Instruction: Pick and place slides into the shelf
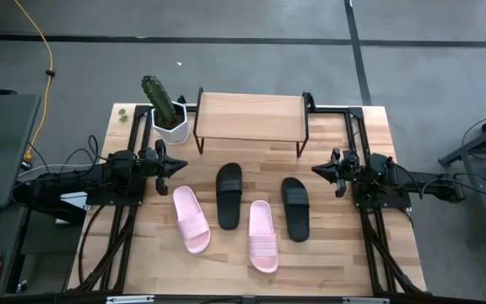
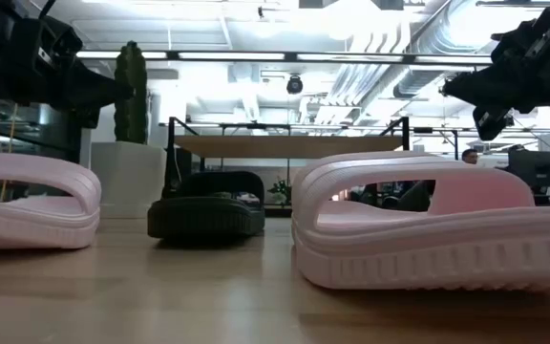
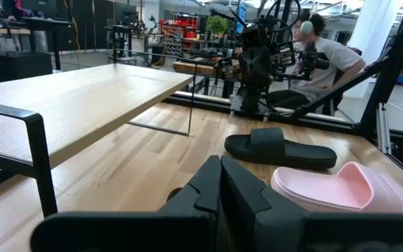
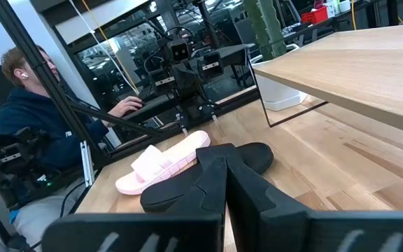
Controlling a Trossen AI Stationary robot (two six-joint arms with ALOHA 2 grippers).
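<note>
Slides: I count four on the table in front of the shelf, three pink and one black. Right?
Not quite. The high view shows two pink slides and two black slides. All four lie on the table in front of the shelf.

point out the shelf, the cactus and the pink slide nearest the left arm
shelf (image 1: 250,116), high view, middle of its wooden top board
cactus (image 1: 159,98), high view, middle of the green stem above the white pot
pink slide nearest the left arm (image 1: 191,219), high view, on its wide strap
</note>
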